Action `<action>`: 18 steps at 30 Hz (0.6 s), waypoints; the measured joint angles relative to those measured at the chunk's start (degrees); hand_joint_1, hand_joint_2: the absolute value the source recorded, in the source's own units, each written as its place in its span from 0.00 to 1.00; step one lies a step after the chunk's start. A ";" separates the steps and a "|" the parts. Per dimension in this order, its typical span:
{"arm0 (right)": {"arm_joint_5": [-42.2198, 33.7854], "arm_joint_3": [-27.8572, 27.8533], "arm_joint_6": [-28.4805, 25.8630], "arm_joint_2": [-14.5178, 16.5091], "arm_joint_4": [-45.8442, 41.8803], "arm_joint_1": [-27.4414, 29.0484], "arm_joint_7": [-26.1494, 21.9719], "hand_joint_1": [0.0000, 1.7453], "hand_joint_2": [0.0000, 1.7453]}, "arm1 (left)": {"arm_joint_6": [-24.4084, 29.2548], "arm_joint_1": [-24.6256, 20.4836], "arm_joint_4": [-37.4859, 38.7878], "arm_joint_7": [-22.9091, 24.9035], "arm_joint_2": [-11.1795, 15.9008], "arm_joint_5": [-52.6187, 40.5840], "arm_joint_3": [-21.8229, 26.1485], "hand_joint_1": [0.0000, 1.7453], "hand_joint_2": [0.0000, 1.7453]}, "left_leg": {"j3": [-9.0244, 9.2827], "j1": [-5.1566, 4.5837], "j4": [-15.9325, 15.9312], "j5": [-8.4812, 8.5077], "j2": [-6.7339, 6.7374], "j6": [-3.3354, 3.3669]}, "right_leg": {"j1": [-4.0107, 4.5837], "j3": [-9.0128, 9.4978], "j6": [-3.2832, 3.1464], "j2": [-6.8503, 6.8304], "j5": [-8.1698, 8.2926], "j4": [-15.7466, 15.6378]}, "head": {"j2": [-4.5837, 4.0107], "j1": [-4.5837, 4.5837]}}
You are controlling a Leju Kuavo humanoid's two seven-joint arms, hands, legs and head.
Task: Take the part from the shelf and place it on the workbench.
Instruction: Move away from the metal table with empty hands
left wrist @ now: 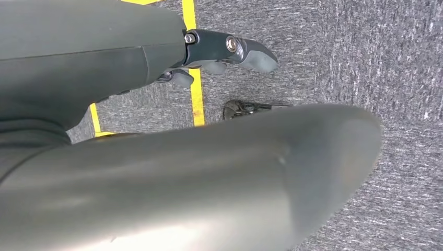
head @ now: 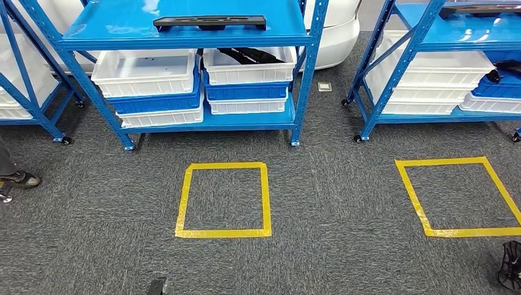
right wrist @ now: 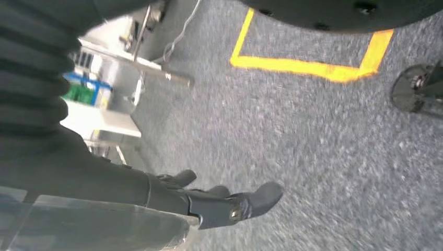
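where the grey carpet (head: 307,258) meets the far racks, seen from the head camera, left to right: a person's shoe (head: 21,179) at the left edge; a blue shelf (head: 184,27) on castors, with the part (head: 210,22), a long flat black piece, lying on its top deck; white bins (head: 144,70) and blue bins (head: 246,92) stacked on the deck beneath, one white bin (head: 249,64) holding dark pieces; a yellow taped square (head: 224,200) on the floor in front; a second taped square (head: 461,196) further right; a second blue shelf (head: 430,37) behind it with more white bins. high over the carpet in its wrist view, the left hand (left wrist: 219,52), fingers out and slightly apart, nothing between them, yellow tape just beyond. likewise high over the carpet in its wrist view, the right hand (right wrist: 219,201), fingers extended and loosely spread, holding nothing, a taped corner well off. part well apart from both sets of fingers, up on the shelf, untouched.
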 joint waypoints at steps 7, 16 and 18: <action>-0.38 0.01 -0.59 0.10 0.00 0.03 -0.68 0.00 0.00 | 0.00 0.00 0.00 -0.02 0.02 -0.34 0.01 0.00 0.00 | -0.18 -0.02 0.15 0.09 0.02 -0.57 | 0.65 0.24 -1.19 0.15 0.36 -0.57 | 0.00 -0.11; -0.72 0.01 1.30 0.14 0.00 0.01 -1.18 0.00 0.00 | -0.46 -0.04 0.00 -0.01 -0.02 -0.57 0.01 0.00 0.00 | -0.25 0.06 0.14 0.11 0.03 -0.67 | 0.73 0.17 -1.21 0.15 0.35 -0.53 | 0.00 -0.09; -0.72 0.00 1.63 0.17 0.00 0.01 -1.28 0.00 0.00 | -0.51 -0.05 0.00 -0.02 -0.02 -0.62 0.01 0.00 0.00 | -0.27 0.00 0.15 0.11 0.03 -0.67 | 0.73 0.17 -1.21 0.15 0.35 -0.53 | 0.00 -0.09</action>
